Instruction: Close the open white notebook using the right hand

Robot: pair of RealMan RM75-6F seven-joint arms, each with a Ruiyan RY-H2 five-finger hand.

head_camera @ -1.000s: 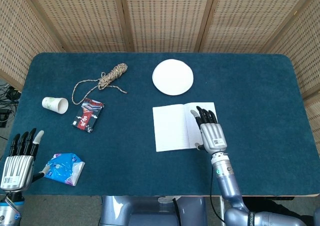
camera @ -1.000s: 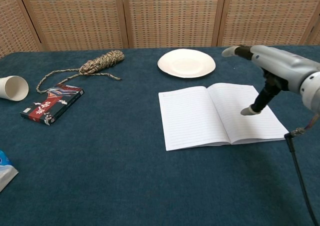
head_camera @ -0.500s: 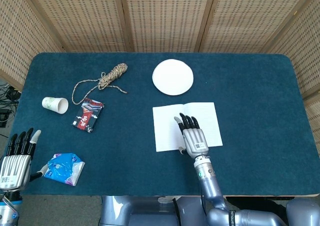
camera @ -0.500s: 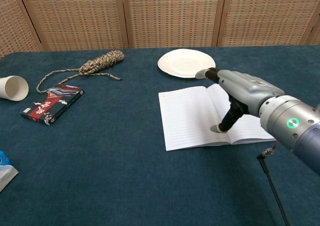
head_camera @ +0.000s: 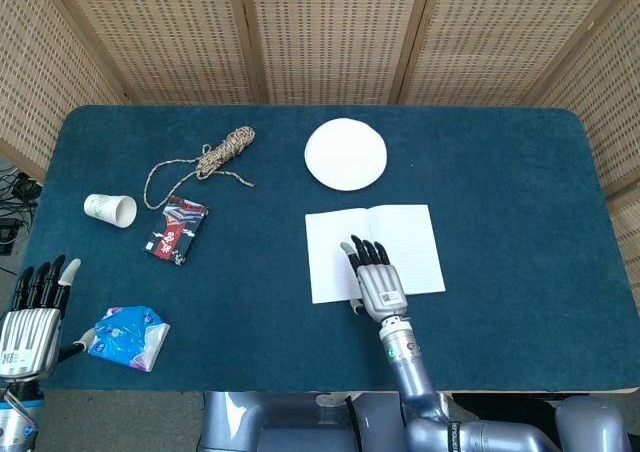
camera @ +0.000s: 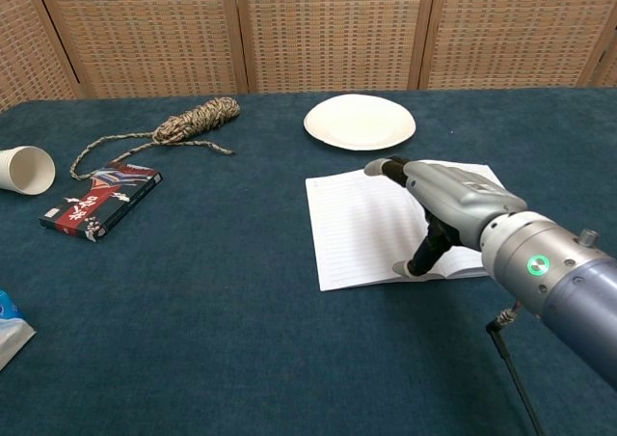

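Several loose things at left of bench: left robot hand spread and bare, wrapper, cup, box, rope. Plate behind white notebook, lying open mid-bench; right robot hand flat, fingers apart, over near edge. Bare cloth rightward.

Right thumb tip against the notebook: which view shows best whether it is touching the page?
The chest view. Side-on, it shows the right hand flat above the open notebook, thumb pointing down to the page near the front edge. The head view looks straight down, so the thumb tip shows beside the right hand but its height over the page is hard to judge.
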